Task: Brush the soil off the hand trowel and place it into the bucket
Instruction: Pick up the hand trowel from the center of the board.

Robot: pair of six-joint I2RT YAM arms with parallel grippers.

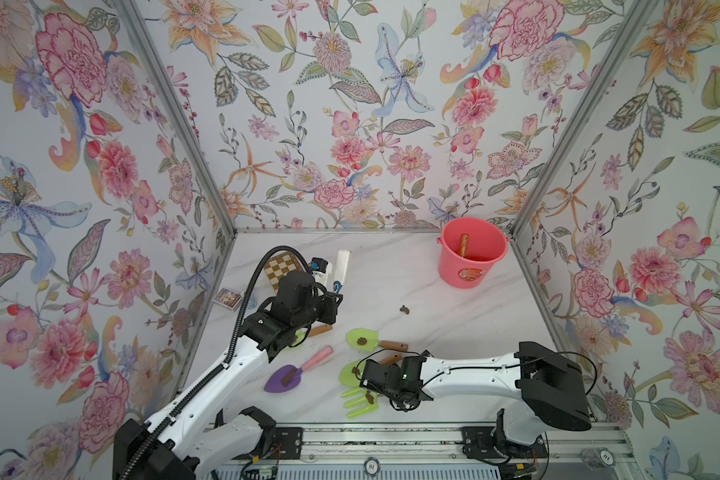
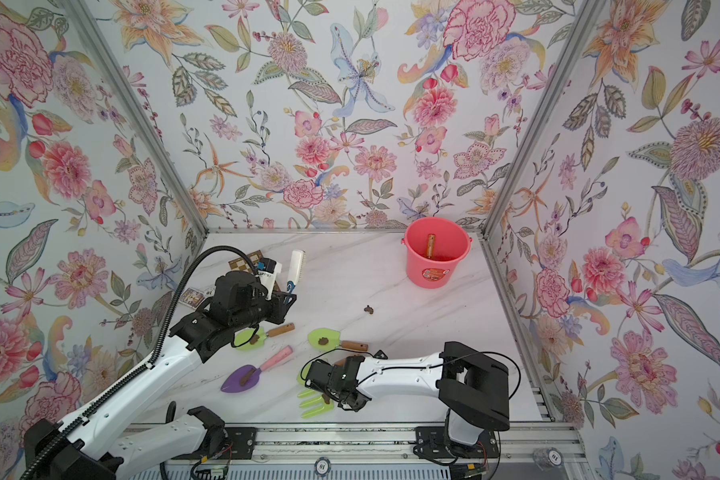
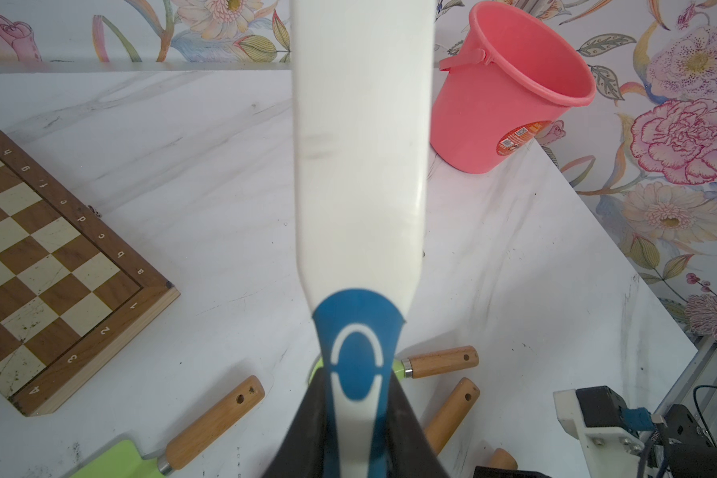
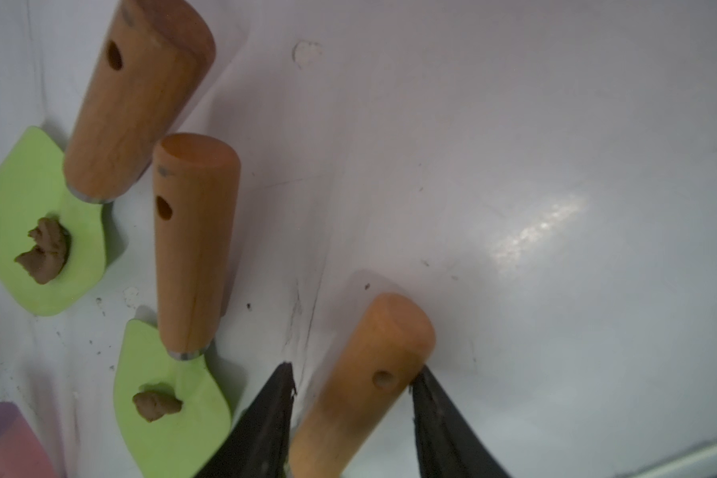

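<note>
One wooden-handled tool (image 1: pixel 463 244) already stands inside the bucket (image 1: pixel 489 270), at the upper right of the table (image 1: pixel 391 282) in both top views. We judge that one tool has been cleaned and deposited.

Five tools lie on the table at lower centre, each with soil (image 1: pixel 361 341) on its working end: three green trowels (image 1: pixel 352 334), a purple trowel (image 1: pixel 281 379) and a green fork (image 1: pixel 356 405). One loose lump (image 1: pixel 404 308) sits on bare table at mid-frame, apart from every tool.

The left gripper (image 3: pixel 357 414) is clamped on the grip of the white-and-blue brush (image 3: pixel 361 165), left of centre in the top views.

The right gripper (image 4: pixel 352 381) is low over the fork. In its wrist view the jaws stand apart, straddling a wooden handle (image 4: pixel 348 418). One jaw touches it; a sliver of table shows beside the other. We judge this grasp incomplete. The wrist view does not show whose handle it is; the top views suggest the fork.

Brushing and placing are left for all five.
</note>
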